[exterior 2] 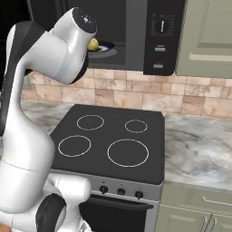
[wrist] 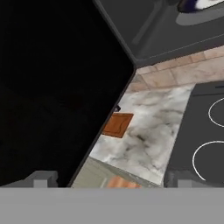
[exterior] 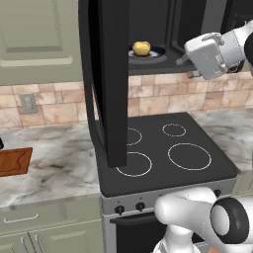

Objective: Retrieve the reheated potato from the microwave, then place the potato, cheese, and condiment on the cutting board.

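Observation:
The microwave (exterior: 163, 20) hangs over the stove with its black door (exterior: 111, 79) swung wide open toward me. Inside, the yellow potato (exterior: 142, 48) sits on a dark plate (exterior: 153, 52); the right base view shows the potato (exterior 2: 93, 44) just past my arm. My gripper (exterior: 185, 62) is at the right of the microwave's opening, level with the plate, open and holding nothing. In the hand view its fingertips (wrist: 41, 178) stand far apart. The reddish-brown cutting board (exterior: 14, 161) lies on the counter far left, also seen from the hand as the cutting board (wrist: 118, 124). Cheese and condiment are out of view.
A black stove (exterior: 163, 148) with four ring burners sits below the microwave. Marble counter (exterior: 54, 168) runs left of it and counter (exterior 2: 199, 149) runs right. The microwave's control panel (exterior 2: 161, 36) is on its right side. The open door juts out over the stove's left burners.

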